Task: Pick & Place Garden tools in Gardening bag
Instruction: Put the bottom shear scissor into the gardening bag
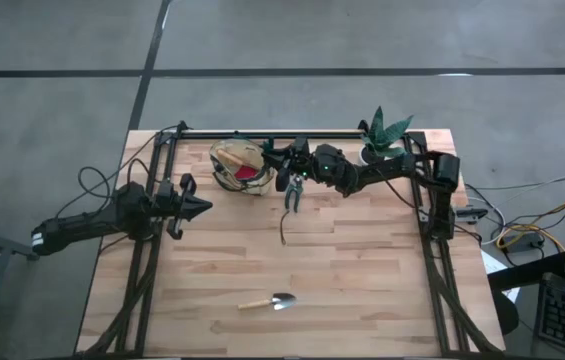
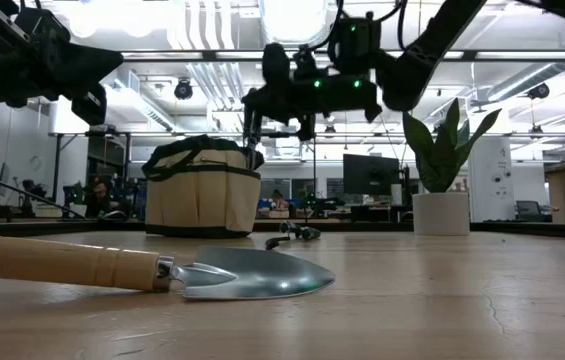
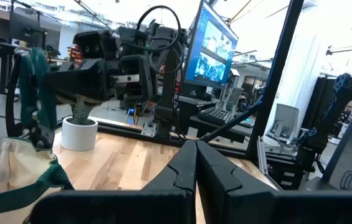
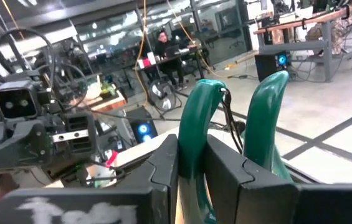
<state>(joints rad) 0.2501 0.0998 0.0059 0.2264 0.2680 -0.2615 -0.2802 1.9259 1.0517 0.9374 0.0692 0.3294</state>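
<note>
From above, the gardening bag [image 1: 239, 166], round tan fabric with dark trim and something red inside, sits at about eleven o'clock on the pale wood-plank table [image 1: 362, 280], with the potted plant [image 1: 382, 135] at one o'clock by the far rail. The right arm reaches in from the right, elbow bent, its right gripper [image 1: 280, 160] just beside the bag's rim; pruning shears [image 1: 291, 192] lie close below it, a thin dark stick [image 1: 283, 230] nearer centre, and a wooden-handled trowel [image 1: 268, 301] alone at six o'clock. The left gripper [image 1: 200, 207] hovers at nine o'clock, well apart from the tools. At table height, the trowel's shiny blade [image 2: 247, 274] fills the foreground, and the right gripper [image 2: 254, 110] hangs above the bag's [image 2: 202, 188] edge. The left wrist view shows its fingers [image 3: 182, 171] pressed together on nothing. The right wrist view shows narrowly parted fingers [image 4: 163, 165] clamped on a green-handled tool [image 4: 194, 134], its curved grips upright.
</note>
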